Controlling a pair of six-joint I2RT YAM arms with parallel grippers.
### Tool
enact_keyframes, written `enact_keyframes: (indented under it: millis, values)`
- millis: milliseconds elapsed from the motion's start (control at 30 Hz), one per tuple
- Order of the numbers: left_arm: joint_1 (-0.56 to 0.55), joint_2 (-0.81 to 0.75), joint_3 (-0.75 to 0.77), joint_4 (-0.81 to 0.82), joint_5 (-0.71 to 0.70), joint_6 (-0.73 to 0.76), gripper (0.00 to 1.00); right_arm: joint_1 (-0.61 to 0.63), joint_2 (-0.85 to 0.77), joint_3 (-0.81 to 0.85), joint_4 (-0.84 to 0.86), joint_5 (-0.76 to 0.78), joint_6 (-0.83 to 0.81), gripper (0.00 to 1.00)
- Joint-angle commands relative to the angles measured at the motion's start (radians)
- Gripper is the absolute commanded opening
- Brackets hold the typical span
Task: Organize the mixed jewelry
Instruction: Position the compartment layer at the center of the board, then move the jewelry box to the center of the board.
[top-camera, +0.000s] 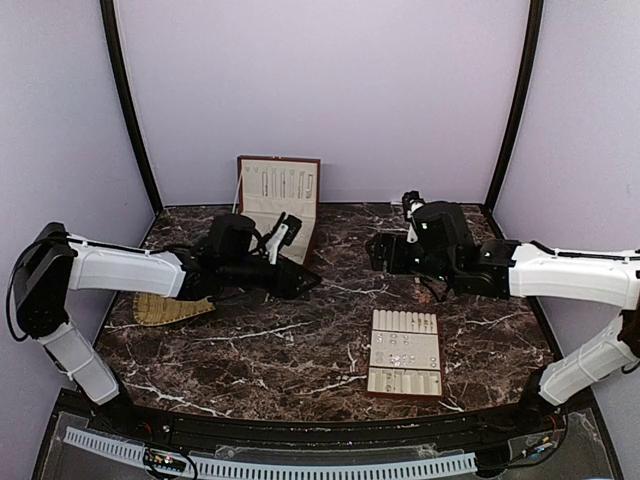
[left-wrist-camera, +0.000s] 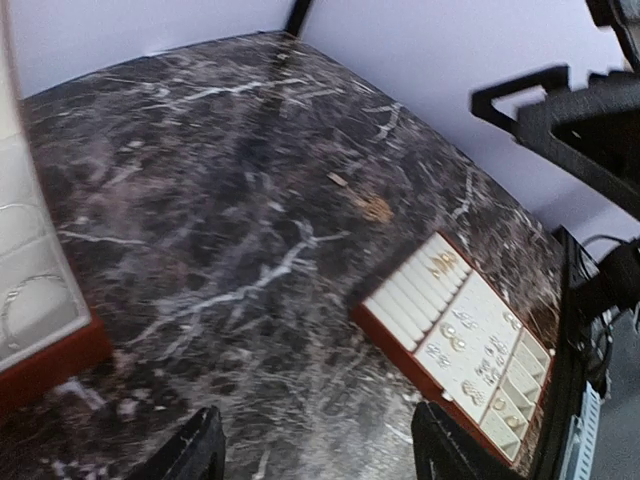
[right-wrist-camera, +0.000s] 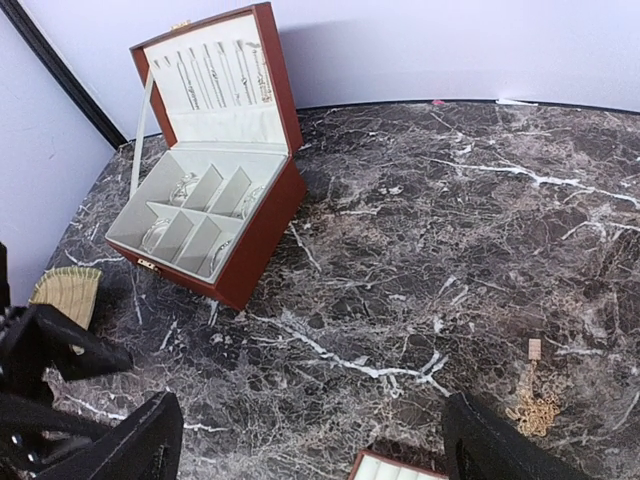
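Left gripper (left-wrist-camera: 315, 445) and right gripper (right-wrist-camera: 310, 445) gape empty above the marbled desk (top-camera: 280, 350), lilac walls (top-camera: 350, 90) around, mixed jewelry (left-wrist-camera: 447, 337) lying in the cream tray (top-camera: 405, 322) near its front edge and the red-brown box (right-wrist-camera: 255, 240) at the back.

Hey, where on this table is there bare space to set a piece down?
Widest bare marble lies mid-table, between the open box and the slotted tray. Another free patch runs from the woven mat to the near edge. Crowded: in front of the box, under the left gripper, and behind the tray around the gold chain.
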Motion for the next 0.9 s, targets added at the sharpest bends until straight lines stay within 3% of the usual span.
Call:
enact_keyframes:
  millis: [0, 167, 467, 667, 867]
  values:
    - [0.123, -0.074, 0.013, -0.144, -0.154, 0.03, 0.69, -0.008, 0.026, 0.051, 0.068, 0.05, -0.004, 0.93]
    - [0.298, -0.082, 0.11, -0.269, -0.27, 0.014, 0.8, -0.027, 0.027, 0.078, 0.021, 0.039, -0.022, 0.95]
    - [0.519, 0.115, 0.313, -0.38, -0.251, -0.023, 0.8, -0.132, -0.063, -0.039, 0.05, -0.06, -0.03, 0.97]
    - [0.551, 0.265, 0.446, -0.42, -0.18, -0.043, 0.77, -0.158, -0.104, -0.081, 0.046, -0.079, -0.022, 0.97]
    - [0.551, 0.344, 0.5, -0.475, -0.241, -0.016, 0.69, -0.163, -0.167, -0.15, 0.036, -0.067, -0.006, 0.97]
